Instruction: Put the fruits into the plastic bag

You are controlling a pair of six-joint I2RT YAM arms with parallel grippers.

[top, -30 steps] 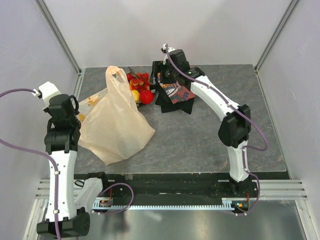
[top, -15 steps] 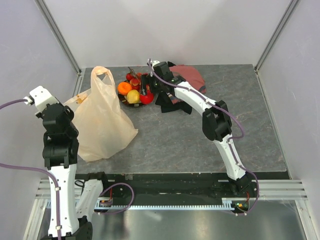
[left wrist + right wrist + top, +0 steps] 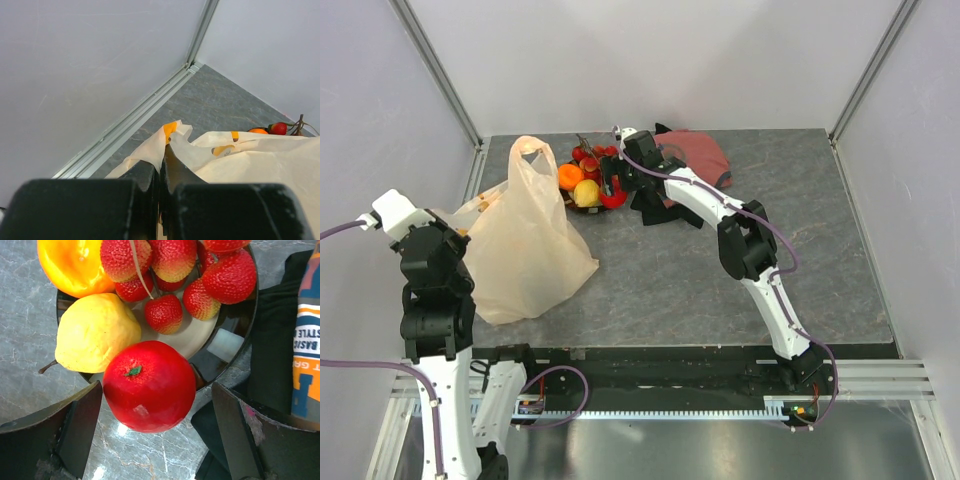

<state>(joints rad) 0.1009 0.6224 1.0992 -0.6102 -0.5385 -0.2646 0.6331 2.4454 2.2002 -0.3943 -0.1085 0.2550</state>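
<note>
The fruits lie on a dark plate (image 3: 235, 335) with a cream centre: a shiny red apple (image 3: 149, 386) at its near rim, a yellow pear (image 3: 95, 332), an orange (image 3: 75, 265) and red berries (image 3: 165, 312). My right gripper (image 3: 157, 392) is open, its fingers either side of the apple without touching it. From above, the right gripper (image 3: 611, 188) is at the plate's right side. The cream plastic bag (image 3: 525, 240) stands left of the plate. My left gripper (image 3: 161, 165) is shut on the bag's (image 3: 250, 160) upper edge.
A black cloth with an orange, blue and white print lies right of the plate, against the right gripper's outer finger, with a reddish cloth (image 3: 698, 152) behind it. Enclosure walls and aluminium rails (image 3: 150, 105) border the grey stone table (image 3: 720, 270).
My right gripper has swung left from above the cloth down to the plate, opening wider around the apple. The left arm has drawn back left, pulling the bag with it.
</note>
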